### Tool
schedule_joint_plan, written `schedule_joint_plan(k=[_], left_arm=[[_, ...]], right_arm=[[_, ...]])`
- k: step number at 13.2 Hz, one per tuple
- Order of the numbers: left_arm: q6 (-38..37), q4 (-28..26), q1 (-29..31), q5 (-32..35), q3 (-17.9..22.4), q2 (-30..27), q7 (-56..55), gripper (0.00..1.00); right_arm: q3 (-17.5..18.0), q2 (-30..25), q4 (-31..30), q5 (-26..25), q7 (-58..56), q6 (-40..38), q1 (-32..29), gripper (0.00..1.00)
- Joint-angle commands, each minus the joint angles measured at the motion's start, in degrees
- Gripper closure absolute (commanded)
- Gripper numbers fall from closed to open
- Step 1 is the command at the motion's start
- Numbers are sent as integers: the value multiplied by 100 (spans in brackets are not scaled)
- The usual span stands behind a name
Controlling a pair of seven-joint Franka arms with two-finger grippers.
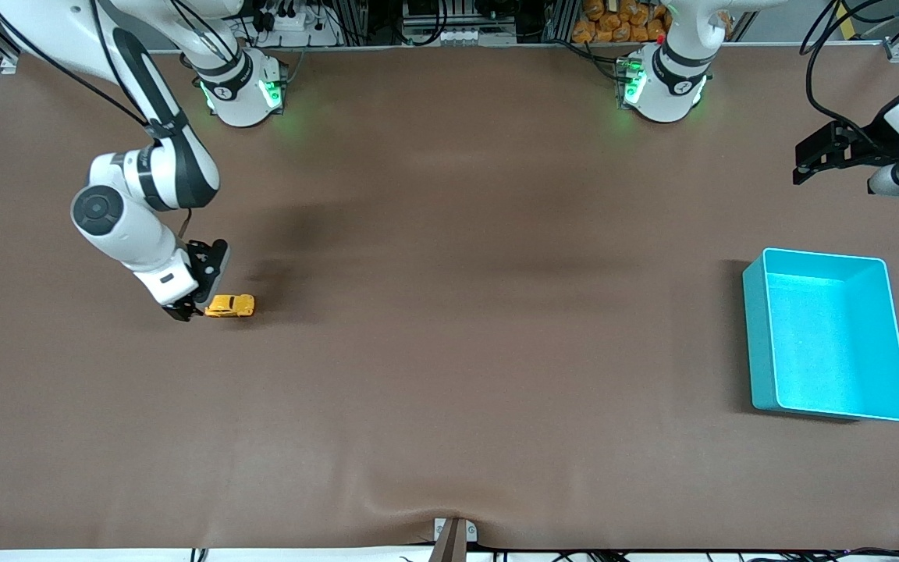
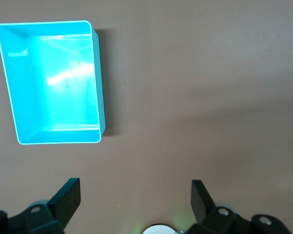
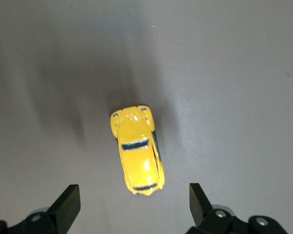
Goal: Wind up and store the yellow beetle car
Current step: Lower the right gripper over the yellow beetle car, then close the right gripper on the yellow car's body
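My right gripper (image 1: 193, 306) sits low at the yellow beetle car (image 1: 230, 305), jaws wide, holding nothing. The car is on the bench (image 1: 449, 351) at the right arm's end. It is tiny, round and shiny (slippery, I think), so it could roll or squirt out. My left gripper (image 2: 136, 199) waits, jaws wide, near the smooth turquoise bin (image 1: 760, 343).
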Motion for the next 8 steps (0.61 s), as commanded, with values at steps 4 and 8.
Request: schedule_joint_plan(k=[4, 8], left_arm=[[-31, 4, 2, -51, -7, -68, -14, 0], [-31, 4, -7, -59, -16, -68, -14, 0]], right_arm=[[10, 461, 71, -529, -62, 407, 161, 24], [-8, 602, 97, -548, -36, 433, 197, 49]])
